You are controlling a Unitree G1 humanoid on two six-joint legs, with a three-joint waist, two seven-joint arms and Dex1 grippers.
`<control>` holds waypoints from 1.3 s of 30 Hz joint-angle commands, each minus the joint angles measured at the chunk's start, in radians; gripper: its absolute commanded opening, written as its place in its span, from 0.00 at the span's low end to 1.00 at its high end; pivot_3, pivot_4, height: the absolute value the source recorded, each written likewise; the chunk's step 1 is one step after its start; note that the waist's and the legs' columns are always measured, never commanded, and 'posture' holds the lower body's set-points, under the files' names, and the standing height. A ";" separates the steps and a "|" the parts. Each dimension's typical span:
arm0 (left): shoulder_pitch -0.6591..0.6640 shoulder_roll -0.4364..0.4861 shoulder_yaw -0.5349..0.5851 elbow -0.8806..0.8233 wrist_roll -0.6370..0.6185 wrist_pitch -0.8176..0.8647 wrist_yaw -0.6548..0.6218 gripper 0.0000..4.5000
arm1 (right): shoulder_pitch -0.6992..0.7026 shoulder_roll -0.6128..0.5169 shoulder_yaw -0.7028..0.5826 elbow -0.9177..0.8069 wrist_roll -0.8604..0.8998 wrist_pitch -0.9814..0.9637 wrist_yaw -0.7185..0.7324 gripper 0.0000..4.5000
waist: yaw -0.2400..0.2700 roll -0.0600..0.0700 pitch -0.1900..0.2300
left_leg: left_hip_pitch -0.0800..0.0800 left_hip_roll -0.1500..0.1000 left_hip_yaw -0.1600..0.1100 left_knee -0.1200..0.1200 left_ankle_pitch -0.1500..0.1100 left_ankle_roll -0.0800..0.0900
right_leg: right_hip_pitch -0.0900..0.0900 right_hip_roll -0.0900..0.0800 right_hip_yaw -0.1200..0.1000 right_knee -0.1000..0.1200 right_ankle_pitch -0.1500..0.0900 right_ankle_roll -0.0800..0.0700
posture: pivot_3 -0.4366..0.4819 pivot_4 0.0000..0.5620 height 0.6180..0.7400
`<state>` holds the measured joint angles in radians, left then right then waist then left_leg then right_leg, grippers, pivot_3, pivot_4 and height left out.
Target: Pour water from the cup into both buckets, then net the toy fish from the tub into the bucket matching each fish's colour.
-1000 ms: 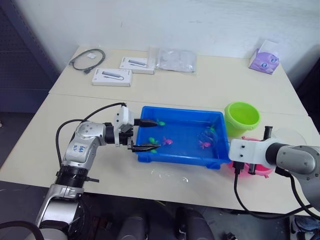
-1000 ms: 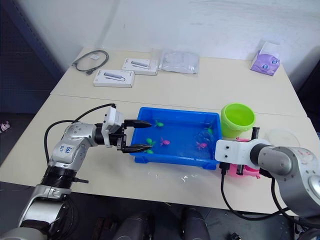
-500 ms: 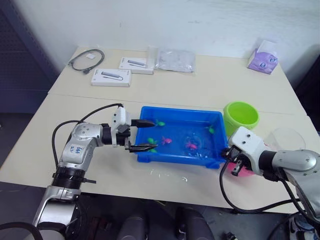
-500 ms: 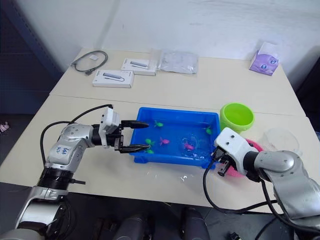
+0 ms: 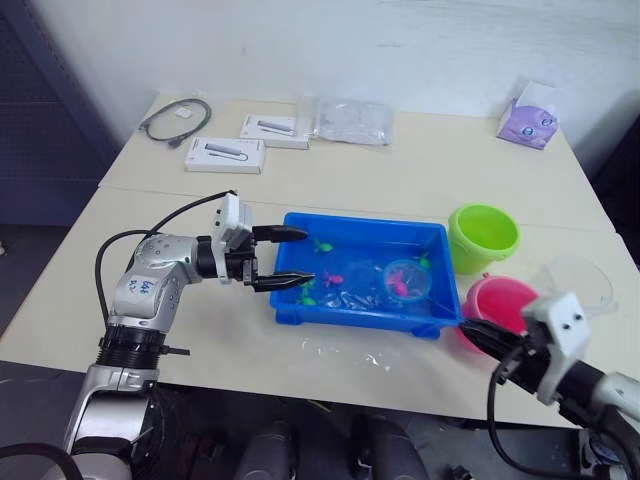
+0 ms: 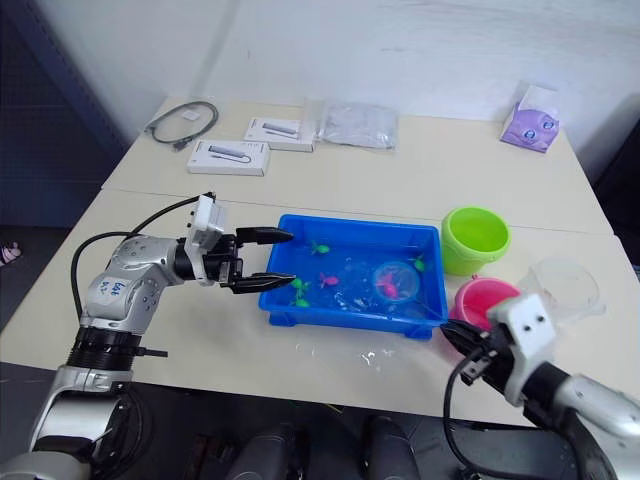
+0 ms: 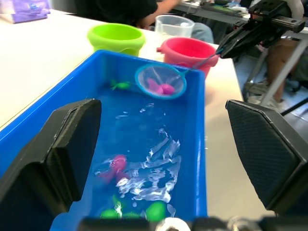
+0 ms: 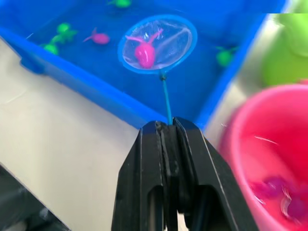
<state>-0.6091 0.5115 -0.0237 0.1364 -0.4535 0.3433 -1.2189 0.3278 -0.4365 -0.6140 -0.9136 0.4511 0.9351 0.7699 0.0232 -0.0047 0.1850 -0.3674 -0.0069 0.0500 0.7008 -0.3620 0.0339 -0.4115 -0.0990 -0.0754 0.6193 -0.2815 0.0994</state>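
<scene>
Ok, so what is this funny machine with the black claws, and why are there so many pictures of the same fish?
It is a robot with two arms, and each arm ends in a claw of two black fingers. Two pictures come from cameras in its head, looking down at the table. The other two come from small cameras on its wrists, so you see the same things from up close.

On the table stands a blue tub of water with little green and pink toy fish. Beside it are a green bucket, a pink bucket and a clear cup.

The right claw is shut on the thin stick of a small round net, and a pink fish lies in the net, over the tub. The left claw is open, at the tub's other end.
</scene>
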 commanded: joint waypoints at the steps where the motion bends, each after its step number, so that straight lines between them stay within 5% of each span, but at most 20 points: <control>1: -0.043 -0.029 -0.030 -0.012 -0.022 0.004 -0.038 0.99 | 0.081 0.054 -0.142 -0.075 0.072 -0.117 -0.013 0.00 | 0.000 0.000 0.000 | 0.000 0.000 0.000 0.000 0.000 0.000 | 0.000 0.000 0.000 0.000 0.000 0.000 | 0.48 0.27 0.99; 8: -0.092 -0.098 -0.077 0.036 -0.013 -0.007 -0.080 0.99 | 0.331 0.202 -0.354 -0.045 0.115 -0.461 0.011 0.00 | 0.001 0.002 -0.001 | 0.001 0.000 0.001 -0.001 0.000 0.000 | 0.000 0.001 0.002 0.000 0.000 0.000 | 0.48 0.27 0.99; 13: -0.106 -0.129 -0.091 0.064 -0.005 -0.025 -0.091 0.99 | 0.468 0.254 -0.369 0.061 0.004 -0.685 0.017 0.00 | -0.004 0.003 -0.002 | 0.004 0.000 0.004 -0.002 -0.001 0.001 | 0.000 0.001 0.007 0.000 0.000 0.000 | 0.48 0.27 0.99; 26: -0.096 -0.152 -0.103 0.065 0.015 -0.049 -0.073 0.99 | 0.397 0.171 -0.221 0.368 -0.674 -1.429 -0.253 0.00 | -0.012 0.004 -0.002 | 0.012 0.002 0.012 -0.004 -0.002 -0.001 | 0.000 -0.004 0.015 0.001 -0.001 -0.002 | 0.48 0.27 0.99; 29: -0.084 -0.148 -0.103 0.054 0.017 -0.051 -0.065 0.99 | 0.370 0.123 -0.219 0.365 -0.904 -1.509 -0.347 0.00 | -0.013 0.004 -0.002 | 0.012 0.002 0.013 -0.004 -0.002 -0.001 | 0.000 -0.004 0.016 0.001 -0.002 -0.002 | 0.48 0.27 0.99; 39: -0.063 -0.130 -0.094 0.035 0.018 -0.054 -0.043 0.99 | 0.397 0.029 -0.267 0.446 -1.230 -1.699 -0.635 0.00 | -0.007 0.004 -0.002 | 0.012 0.002 0.013 -0.004 -0.002 -0.001 | 0.000 -0.002 0.016 0.001 -0.002 -0.003 | 0.48 0.27 0.99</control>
<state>-0.6702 0.3744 -0.1347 0.2075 -0.4326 0.3046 -1.2652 0.7072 -0.3953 -0.8375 -0.4787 -0.7428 -0.7344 0.2000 0.0164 -0.0009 0.1828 -0.3555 -0.0051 0.0631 0.6970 -0.3641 0.0327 -0.4114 -0.1012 -0.0590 0.6200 -0.2832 0.0966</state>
